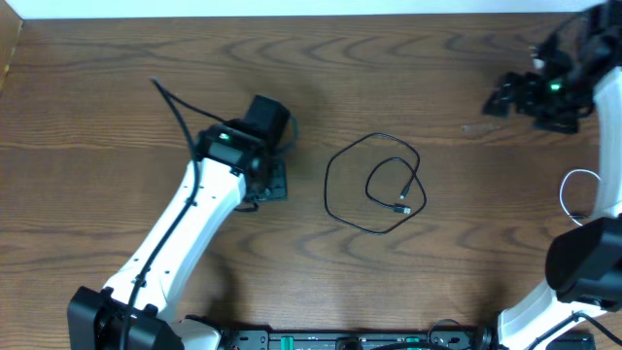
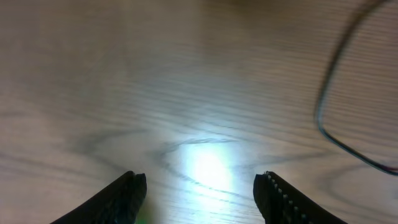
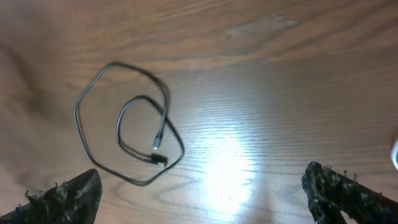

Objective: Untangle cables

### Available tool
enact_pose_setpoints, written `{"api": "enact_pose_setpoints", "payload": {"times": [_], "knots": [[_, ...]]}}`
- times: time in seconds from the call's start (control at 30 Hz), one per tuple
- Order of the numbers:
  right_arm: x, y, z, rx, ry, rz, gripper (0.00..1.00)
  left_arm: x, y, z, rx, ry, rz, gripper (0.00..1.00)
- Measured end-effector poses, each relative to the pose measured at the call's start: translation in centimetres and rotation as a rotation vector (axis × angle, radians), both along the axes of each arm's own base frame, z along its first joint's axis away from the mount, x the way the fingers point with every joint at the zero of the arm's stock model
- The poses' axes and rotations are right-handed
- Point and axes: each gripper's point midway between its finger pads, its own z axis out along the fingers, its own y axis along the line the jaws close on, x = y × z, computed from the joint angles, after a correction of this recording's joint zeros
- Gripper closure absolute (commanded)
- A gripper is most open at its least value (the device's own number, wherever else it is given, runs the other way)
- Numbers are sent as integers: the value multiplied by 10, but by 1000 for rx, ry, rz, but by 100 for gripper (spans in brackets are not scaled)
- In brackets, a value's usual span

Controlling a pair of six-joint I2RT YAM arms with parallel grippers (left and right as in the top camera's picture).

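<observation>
A thin black cable [image 1: 374,185] lies in two loose loops on the middle of the wooden table, its small plug ends inside the loops. It also shows in the right wrist view [image 3: 127,130], and part of one loop shows at the right edge of the left wrist view [image 2: 336,118]. A white cable [image 1: 575,185] curls at the table's right edge beside the right arm. My left gripper [image 2: 200,193] is open and empty, well above bare wood left of the black cable. My right gripper [image 3: 202,196] is open and empty, high at the far right.
The table's far edge meets a white wall [image 1: 292,8] at the top. The left arm [image 1: 185,233] stretches diagonally from the bottom left. The right arm's base [image 1: 583,262] stands at the bottom right. A thicker black arm cable [image 1: 170,102] rises beside the left wrist.
</observation>
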Motion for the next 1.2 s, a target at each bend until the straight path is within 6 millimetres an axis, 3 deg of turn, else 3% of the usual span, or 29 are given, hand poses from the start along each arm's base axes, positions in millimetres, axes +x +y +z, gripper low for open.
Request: {"api": "enact_pose_setpoints", "payload": {"times": [0.17,0.27,0.4,0.57,0.77,1.03,1.13,1.2], "knots": [[-9,63,-8,-17,29,164,1,4,25,0,18,9,82,39],[-27,102,-32,-66,102,235,1,5,33,0,19,11,112,39],[-43,133,-65,-112,140,284,1,5,36,0,18,12,122,39],[-39,159,-110,-188,67,291,1,5,36,0,18,12,122,39],[-32,168,-146,-319,-48,279,1,5,35,0,12,16,121,39],[-34,149,-172,-385,-67,125,1,4,32,-1,-2,21,119,39],[-31,142,-182,-357,-80,11,5,4,32,-1,-3,20,119,39],[-22,143,-181,-327,-109,-39,13,4,32,-1,-3,20,119,39]]}}
